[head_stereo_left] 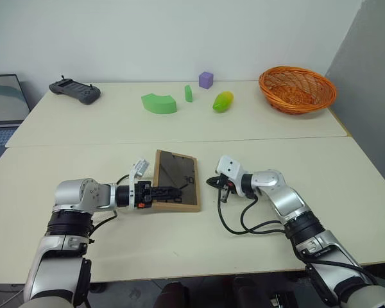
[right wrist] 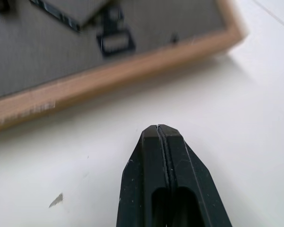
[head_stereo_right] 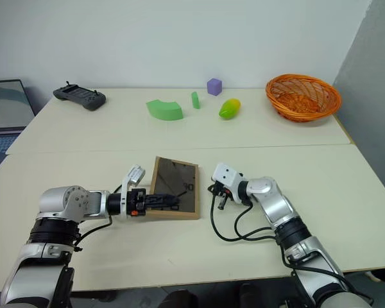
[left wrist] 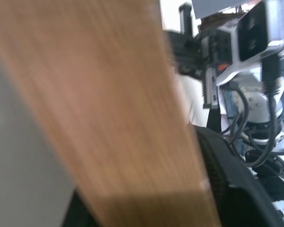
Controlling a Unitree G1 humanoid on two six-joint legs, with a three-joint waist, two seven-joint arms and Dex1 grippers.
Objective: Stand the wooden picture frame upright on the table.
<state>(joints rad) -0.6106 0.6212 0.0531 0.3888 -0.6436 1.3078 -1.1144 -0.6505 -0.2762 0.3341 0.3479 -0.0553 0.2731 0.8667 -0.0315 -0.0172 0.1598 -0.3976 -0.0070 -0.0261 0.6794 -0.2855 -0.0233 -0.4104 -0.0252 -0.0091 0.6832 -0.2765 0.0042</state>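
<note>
On the smooth cream table (head_stereo_left: 295,192), we see a wooden picture frame (head_stereo_left: 176,180).
Left gripper (head_stereo_left: 169,192) pinches its light-wood edge; right gripper (right wrist: 159,129) is pressed together.

Wooden picture frame (head_stereo_left: 177,180), apparently back-up, on table (head_stereo_left: 179,244)

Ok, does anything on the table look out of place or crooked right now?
Yes: the wooden picture frame lies back side up and skewed to the table edge instead of standing. The left gripper reaches over its near left edge; the right gripper is shut, just off its right side.
</note>
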